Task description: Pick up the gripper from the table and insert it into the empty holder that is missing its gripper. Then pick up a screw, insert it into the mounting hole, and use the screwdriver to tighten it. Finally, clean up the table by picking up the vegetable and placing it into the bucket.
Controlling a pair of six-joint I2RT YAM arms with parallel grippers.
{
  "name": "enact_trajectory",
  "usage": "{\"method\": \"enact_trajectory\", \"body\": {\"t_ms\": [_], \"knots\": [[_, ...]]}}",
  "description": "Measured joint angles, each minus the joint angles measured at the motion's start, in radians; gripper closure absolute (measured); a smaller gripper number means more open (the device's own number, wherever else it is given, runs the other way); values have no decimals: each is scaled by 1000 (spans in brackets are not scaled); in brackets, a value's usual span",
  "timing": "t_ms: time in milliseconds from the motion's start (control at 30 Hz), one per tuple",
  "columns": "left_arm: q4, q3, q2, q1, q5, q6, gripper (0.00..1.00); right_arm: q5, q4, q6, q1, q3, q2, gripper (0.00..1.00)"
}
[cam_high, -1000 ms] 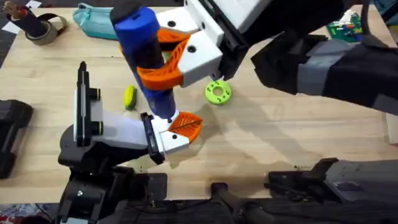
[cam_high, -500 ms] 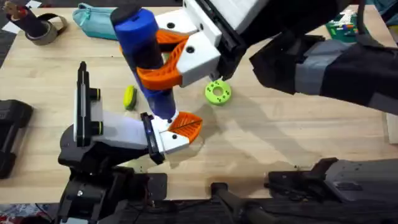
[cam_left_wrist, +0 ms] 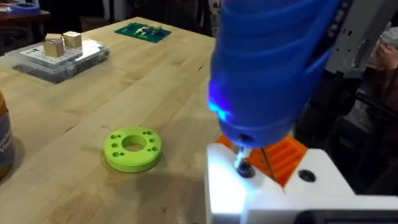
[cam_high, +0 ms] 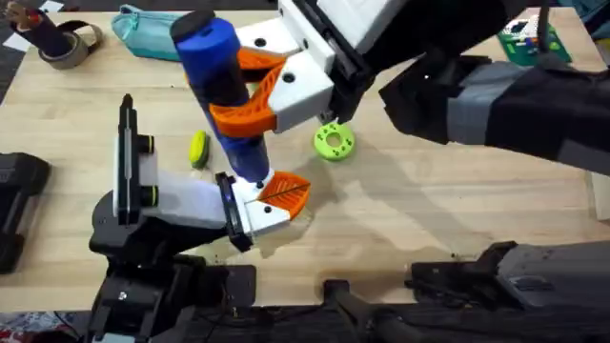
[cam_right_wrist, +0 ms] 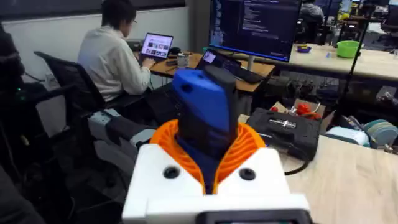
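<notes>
My right gripper [cam_high: 232, 88] is shut on the blue screwdriver [cam_high: 221, 71], its orange pads [cam_right_wrist: 249, 149] hugging the black band. The screwdriver stands nearly upright, and its bit [cam_left_wrist: 241, 163] rests on a dark screw in the white holder [cam_left_wrist: 261, 193] at the end of my left arm. An orange gripper piece [cam_high: 286, 193] sits in that holder [cam_high: 255, 211]. A blue light glows on the screwdriver's body [cam_left_wrist: 217, 111]. The yellow-green vegetable [cam_high: 197, 148] lies on the table left of the screwdriver. A tan-orange sliver [cam_left_wrist: 4, 140] may be the bucket.
A flat green disc with holes [cam_high: 334, 141] lies right of the screwdriver. A teal pouch [cam_high: 148, 29] and a tape roll [cam_high: 67, 43] sit at the back left. A green toy-brick baseplate [cam_high: 522, 40] is at the back right, and a clear box [cam_left_wrist: 59, 59] shows in the left wrist view.
The right arm's upper body has drifted slightly left. The screwdriver stays planted on the holder, and the left arm has not moved.
</notes>
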Motion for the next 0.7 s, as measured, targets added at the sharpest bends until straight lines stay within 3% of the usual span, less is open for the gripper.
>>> {"method": "enact_trajectory", "body": {"t_ms": [500,700], "knots": [[0,0,0,0,0,0,986,-4,12,33,-1,-2,0,957],[0,0,0,0,0,0,986,-8,186,88,-1,-3,2,957]]}}
